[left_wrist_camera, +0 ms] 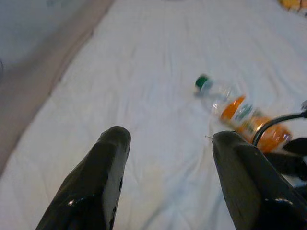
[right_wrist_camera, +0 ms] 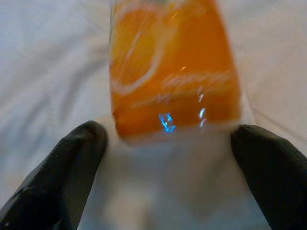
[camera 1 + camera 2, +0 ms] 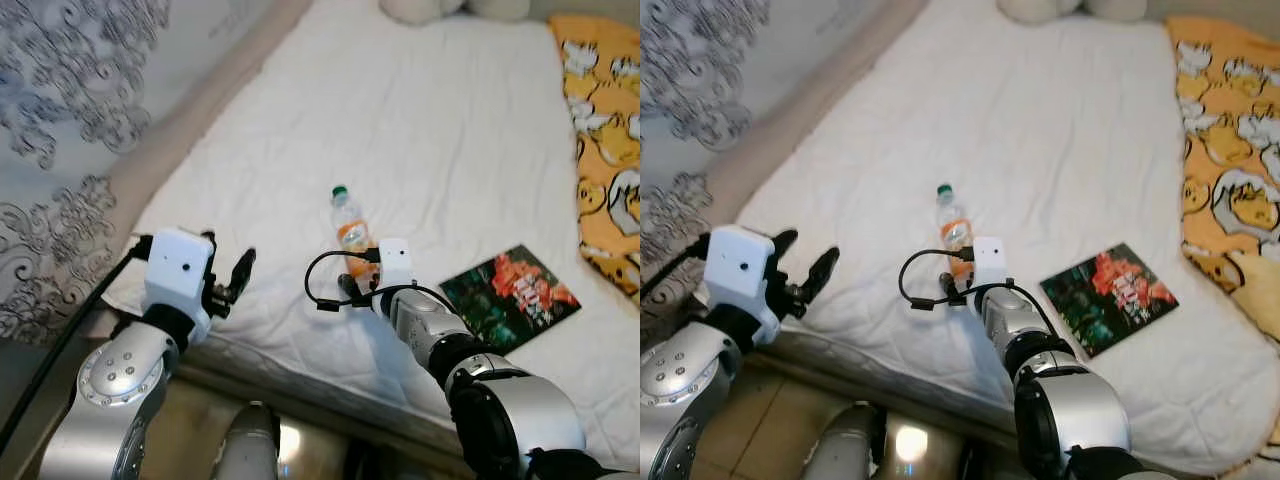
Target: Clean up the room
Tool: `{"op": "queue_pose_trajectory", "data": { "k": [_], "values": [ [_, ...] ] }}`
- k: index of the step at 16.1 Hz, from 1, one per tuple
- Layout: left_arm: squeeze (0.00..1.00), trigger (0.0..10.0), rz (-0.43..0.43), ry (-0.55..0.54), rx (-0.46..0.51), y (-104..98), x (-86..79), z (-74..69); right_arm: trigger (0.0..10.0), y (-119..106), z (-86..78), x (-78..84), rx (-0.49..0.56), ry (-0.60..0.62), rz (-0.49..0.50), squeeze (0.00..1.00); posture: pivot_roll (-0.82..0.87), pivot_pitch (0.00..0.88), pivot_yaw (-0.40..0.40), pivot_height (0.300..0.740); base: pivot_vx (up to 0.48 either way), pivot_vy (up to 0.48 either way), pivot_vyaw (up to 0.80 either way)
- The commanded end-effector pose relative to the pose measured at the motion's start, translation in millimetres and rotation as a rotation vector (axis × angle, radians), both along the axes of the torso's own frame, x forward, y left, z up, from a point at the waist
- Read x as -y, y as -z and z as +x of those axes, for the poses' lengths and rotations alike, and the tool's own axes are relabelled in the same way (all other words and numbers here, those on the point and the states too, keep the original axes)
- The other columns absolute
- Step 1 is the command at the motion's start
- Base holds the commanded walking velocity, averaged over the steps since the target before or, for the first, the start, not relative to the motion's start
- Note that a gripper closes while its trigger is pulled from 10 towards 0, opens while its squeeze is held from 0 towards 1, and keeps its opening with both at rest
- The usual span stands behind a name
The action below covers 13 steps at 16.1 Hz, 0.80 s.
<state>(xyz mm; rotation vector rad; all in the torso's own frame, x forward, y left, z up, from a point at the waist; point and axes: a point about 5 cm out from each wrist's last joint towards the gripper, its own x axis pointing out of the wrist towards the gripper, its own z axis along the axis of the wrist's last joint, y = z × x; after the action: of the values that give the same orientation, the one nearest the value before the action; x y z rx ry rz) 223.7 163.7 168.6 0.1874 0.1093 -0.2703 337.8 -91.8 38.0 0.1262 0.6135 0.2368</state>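
Observation:
A clear plastic bottle (image 3: pixel 348 222) with a green cap and an orange label lies on the white bed sheet (image 3: pixel 400 110), cap pointing away from me. My right gripper (image 2: pixel 170 135) is at the bottle's (image 2: pixel 172 72) base end, open, one black finger on each side of it, not closed on it. The white camera block on that wrist (image 3: pixel 395 262) partly hides the fingers from the head views. My left gripper (image 3: pixel 228 262) hovers open and holding nothing over the bed's near left edge, well left of the bottle (image 1: pixel 240 112).
A dark book (image 3: pixel 510 295) with a red and green cover lies on the sheet right of my right arm. A yellow patterned blanket (image 3: pixel 605 150) covers the bed's right side. Pale pillows (image 3: pixel 420 8) sit at the head. A patterned grey wall (image 3: pixel 60 120) runs along the left.

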Motion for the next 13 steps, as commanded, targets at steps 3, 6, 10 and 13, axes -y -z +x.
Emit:
{"op": "queue_pose_trajectory", "data": {
  "k": [3,6,10,13],
  "values": [
    [0.00,10.0,0.016,-0.015,-0.005,-5,-1.9,-0.9,0.0,-11,8.7,3.8,0.039,-0.011,-0.020,0.00,0.45,0.256,-0.096,0.728,0.000,0.000,0.00],
    [0.00,10.0,0.019,0.001,-0.018,-3,-0.6,-0.4,0.0,-17,12.6,1.7,0.085,-0.053,-0.054,0.00,0.43,0.231,-0.093,0.728,0.000,0.000,0.00],
    [0.00,10.0,0.027,0.058,-0.099,12,7.6,3.7,0.0,-10,5.8,-4.3,0.109,-0.145,-0.092,0.00,0.40,0.154,-0.105,0.728,0.000,0.000,0.00],
    [0.00,10.0,-0.020,0.042,-0.190,24,7.6,7.2,10.0,15,-16.3,-1.8,0.044,-0.229,-0.094,1.00,0.38,0.114,-0.120,0.728,0.000,0.000,0.00]
  ]
}}
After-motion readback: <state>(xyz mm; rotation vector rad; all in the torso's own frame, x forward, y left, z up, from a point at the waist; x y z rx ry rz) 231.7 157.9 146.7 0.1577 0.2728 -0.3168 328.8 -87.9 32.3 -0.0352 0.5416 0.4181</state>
